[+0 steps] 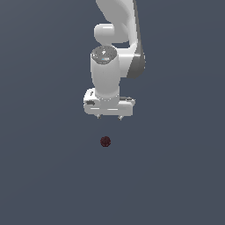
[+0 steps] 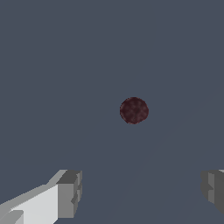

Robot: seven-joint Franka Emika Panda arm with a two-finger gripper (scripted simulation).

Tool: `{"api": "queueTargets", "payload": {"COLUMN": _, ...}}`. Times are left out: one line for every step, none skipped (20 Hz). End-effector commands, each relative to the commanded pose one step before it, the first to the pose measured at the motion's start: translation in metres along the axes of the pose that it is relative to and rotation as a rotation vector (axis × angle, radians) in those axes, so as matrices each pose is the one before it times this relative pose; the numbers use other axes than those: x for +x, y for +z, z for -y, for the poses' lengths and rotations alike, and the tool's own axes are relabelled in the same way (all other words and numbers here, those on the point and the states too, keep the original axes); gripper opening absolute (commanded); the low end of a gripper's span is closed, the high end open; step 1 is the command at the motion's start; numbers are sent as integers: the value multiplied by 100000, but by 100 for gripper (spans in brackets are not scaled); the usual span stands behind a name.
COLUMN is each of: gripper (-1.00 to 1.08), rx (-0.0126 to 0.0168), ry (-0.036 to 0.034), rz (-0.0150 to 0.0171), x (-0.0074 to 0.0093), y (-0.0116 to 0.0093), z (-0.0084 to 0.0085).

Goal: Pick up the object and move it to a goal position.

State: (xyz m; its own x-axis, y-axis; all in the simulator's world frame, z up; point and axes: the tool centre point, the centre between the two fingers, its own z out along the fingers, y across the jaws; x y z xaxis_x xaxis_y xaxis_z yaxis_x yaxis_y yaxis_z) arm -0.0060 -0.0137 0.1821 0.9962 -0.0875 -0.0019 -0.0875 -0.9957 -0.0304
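Note:
The object is a tiny dark red ball [image 1: 105, 141] with a speckled surface, lying on the flat dark grey floor. It also shows in the wrist view [image 2: 134, 110]. My white gripper [image 1: 109, 117] points down, above and behind the ball, apart from it. In the wrist view the gripper [image 2: 142, 192] is open and empty: its two grey fingertips [image 2: 70, 193] stand wide apart, and the ball lies beyond the gap between them.
The white arm [image 1: 118, 35] rises behind the gripper toward the top of the exterior view. The uniform dark grey floor [image 1: 176, 176] fills the rest of both views.

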Motion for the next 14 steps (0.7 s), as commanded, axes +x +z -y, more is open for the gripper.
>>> {"api": "queueTargets", "payload": {"gripper": 100, "rx": 0, "ry": 0, "rz": 0, "x": 0, "y": 0, "z": -1}}
{"api": "queueTargets", "payload": {"gripper": 100, "rx": 69, "ry": -62, "rz": -29, "x": 10, "y": -30, "z": 63}}
{"api": "queueTargets", "payload": {"gripper": 100, "rx": 194, "ry": -167, "rz": -78, "x": 31, "y": -82, "z": 175}}
{"api": "queueTargets", "payload": {"gripper": 100, "rx": 329, "ry": -290, "rz": -132, "x": 49, "y": -139, "z": 294}}
{"api": "queueTargets", "payload": {"gripper": 100, "rx": 457, "ry": -416, "rz": -181, "x": 68, "y": -193, "z": 410}}
{"api": "queueTargets", "payload": {"gripper": 100, "rx": 592, "ry": -570, "rz": -232, "x": 83, "y": -251, "z": 531}}
{"api": "queueTargets", "payload": {"gripper": 100, "rx": 575, "ry": -603, "rz": -223, "x": 77, "y": -246, "z": 519}}
{"api": "queueTargets", "payload": {"gripper": 100, "rx": 447, "ry": -525, "rz": -173, "x": 56, "y": -194, "z": 405}}
{"api": "queueTargets", "payload": {"gripper": 100, "rx": 309, "ry": -425, "rz": -121, "x": 37, "y": -140, "z": 285}}
{"api": "queueTargets", "payload": {"gripper": 100, "rx": 177, "ry": -312, "rz": -71, "x": 17, "y": -86, "z": 166}}
{"api": "queueTargets", "payload": {"gripper": 100, "rx": 33, "ry": -133, "rz": -16, "x": 1, "y": -24, "z": 34}}
{"api": "queueTargets", "payload": {"gripper": 100, "rx": -66, "ry": 68, "rz": 25, "x": -7, "y": 27, "z": -55}}
{"api": "queueTargets", "payload": {"gripper": 100, "rx": -70, "ry": 227, "rz": 32, "x": -4, "y": 45, "z": -75}}
{"api": "queueTargets", "payload": {"gripper": 100, "rx": -35, "ry": 360, "rz": 25, "x": 9, "y": 49, "z": -47}}
